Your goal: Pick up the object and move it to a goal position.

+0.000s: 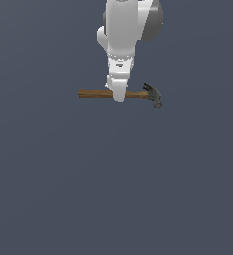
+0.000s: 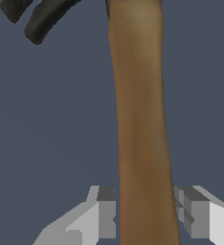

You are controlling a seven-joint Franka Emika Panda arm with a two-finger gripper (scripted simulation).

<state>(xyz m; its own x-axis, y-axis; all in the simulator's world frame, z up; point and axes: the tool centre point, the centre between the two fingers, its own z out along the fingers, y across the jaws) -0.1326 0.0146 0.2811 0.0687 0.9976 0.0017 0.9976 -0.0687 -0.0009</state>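
The object is a small claw hammer (image 1: pixel 94 93) with a brown wooden handle and a dark grey head (image 1: pixel 154 94). In the exterior view it lies level, head toward that view's right. My white gripper (image 1: pixel 119 94) comes down from above onto the middle of the handle. The wrist view shows the handle (image 2: pixel 140 95) running between my two grey fingers, with both pads pressed against its sides. My gripper (image 2: pixel 145 210) is shut on the hammer. The dark claw (image 2: pixel 43 20) shows at the frame's edge. Whether the hammer rests on the ground or hangs above it cannot be told.
A plain dark blue-grey floor (image 1: pixel 113 189) fills both views. The white arm (image 1: pixel 126 30) reaches in from the exterior view's top.
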